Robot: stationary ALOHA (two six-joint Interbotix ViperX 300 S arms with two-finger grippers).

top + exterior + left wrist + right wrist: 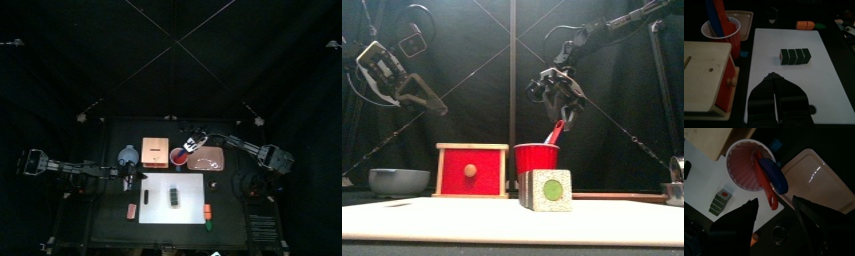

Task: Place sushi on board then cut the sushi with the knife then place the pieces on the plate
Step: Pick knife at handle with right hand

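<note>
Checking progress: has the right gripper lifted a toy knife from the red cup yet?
No, the blue toy knife and red toy knife both sit in the round red cup below the open right gripper.

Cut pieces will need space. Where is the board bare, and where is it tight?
The white cutting board is bare between the sushi roll and its front edge; the pink tray is empty. It is crowded behind: wooden box and red cup stand close, with the right claw above the cup.

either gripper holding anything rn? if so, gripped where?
Nothing is held. The right gripper is open above the red cup, with the knives not gripped. The left gripper is shut and empty.
</note>
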